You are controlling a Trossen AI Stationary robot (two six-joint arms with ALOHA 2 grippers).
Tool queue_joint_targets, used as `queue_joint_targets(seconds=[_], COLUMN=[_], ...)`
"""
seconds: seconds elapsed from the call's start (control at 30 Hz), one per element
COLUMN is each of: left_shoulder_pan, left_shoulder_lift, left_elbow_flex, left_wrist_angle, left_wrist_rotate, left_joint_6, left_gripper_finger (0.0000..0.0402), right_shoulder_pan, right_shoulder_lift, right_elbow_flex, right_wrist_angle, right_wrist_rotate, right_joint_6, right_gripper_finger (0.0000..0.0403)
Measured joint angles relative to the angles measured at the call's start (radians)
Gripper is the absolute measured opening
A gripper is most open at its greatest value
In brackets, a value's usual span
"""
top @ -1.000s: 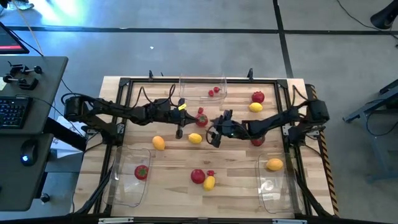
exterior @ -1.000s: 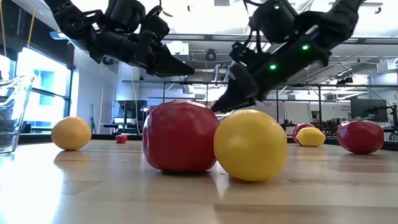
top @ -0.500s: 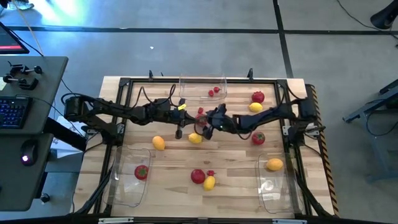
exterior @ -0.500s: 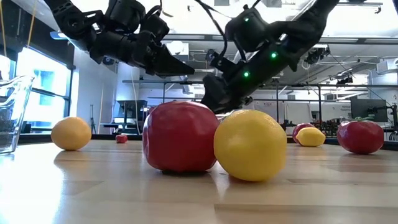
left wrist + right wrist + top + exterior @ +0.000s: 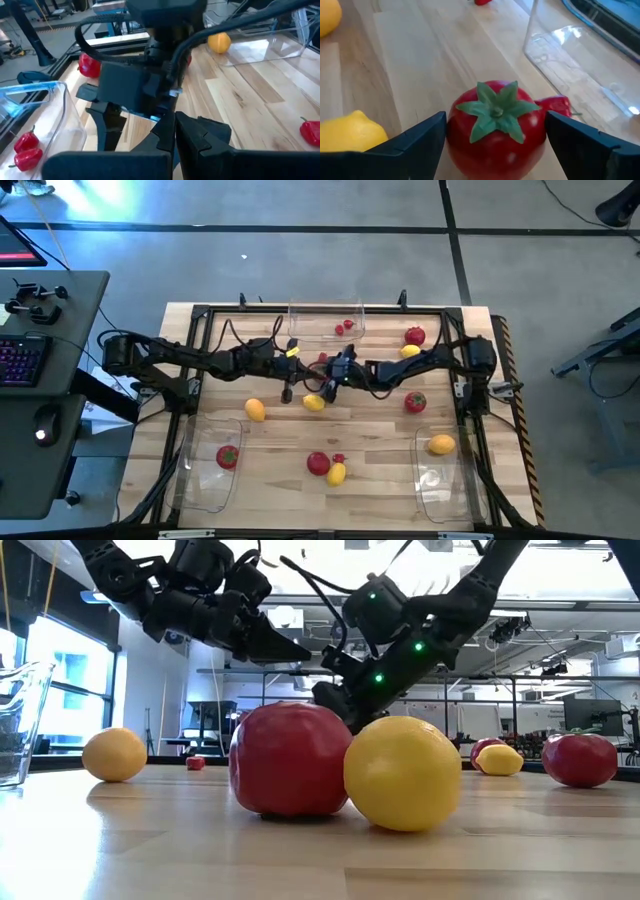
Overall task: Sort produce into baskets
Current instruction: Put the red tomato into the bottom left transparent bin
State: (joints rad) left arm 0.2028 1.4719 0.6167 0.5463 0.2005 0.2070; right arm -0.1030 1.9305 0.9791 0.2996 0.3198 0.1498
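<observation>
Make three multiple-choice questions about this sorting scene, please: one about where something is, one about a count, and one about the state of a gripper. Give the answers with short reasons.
1. Where does the right gripper stand?
A. Astride a tomato at mid table
B. Inside the far basket
C. Above the orange lemon in the right basket

2. How many fruits lie in the left basket, seen from above?
A. None
B. One
C. Three

3. How are the fingers of the left gripper?
A. Wide open
B. Shut on a lemon
C. Shut, holding nothing

Answers:
1. A: the right wrist view shows its dark fingers on either side of the green-topped tomato, open and not yet closed on it.
2. B: the high view shows a single red tomato in it.
3. C: the left wrist view shows its fingers pressed together with nothing between them.
</observation>
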Motion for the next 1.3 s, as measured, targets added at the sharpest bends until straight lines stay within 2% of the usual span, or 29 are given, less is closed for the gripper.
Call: queue_joint_targets(seconds=[0.4,0.63,0.83,1.03,1.17,1.3], left_shoulder_pan=[0.0,0.0,-0.013,-0.11,-0.196,-0.273], left_shoulder_lift=[0.0,-0.052,-0.169,-0.243,-0.247,-0.233], left_elbow_flex=[0.0,-0.001,-0.001,0.0,0.0,0.0], left_wrist_angle=[-0.002,-0.026,-0.168,-0.276,-0.298,-0.282], left_wrist_rotate=[0.0,-0.011,-0.028,-0.258,-0.393,-0.566], left_joint_6=[0.005,0.055,0.065,0.207,0.269,0.352], left_gripper_finger=[0.0,0.0,0.0002,0.0038,0.0086,0.0141], right_shoulder_pan=[-0.028,-0.032,-0.031,-0.026,-0.011,-0.008], right_shoulder_lift=[0.009,-0.102,-0.207,-0.286,-0.333,-0.38], right_elbow_flex=[0.002,-0.004,-0.014,-0.014,-0.014,-0.013], right_wrist_angle=[-0.001,-0.116,-0.129,-0.16,-0.163,-0.165], right_wrist_rotate=[-0.071,-0.129,-0.119,-0.176,-0.191,-0.275], right_joint_6=[0.0,0.004,0.036,0.092,0.114,0.166], right_gripper_finger=[0.0245,0.0239,0.0238,0.0237,0.0236,0.0236])
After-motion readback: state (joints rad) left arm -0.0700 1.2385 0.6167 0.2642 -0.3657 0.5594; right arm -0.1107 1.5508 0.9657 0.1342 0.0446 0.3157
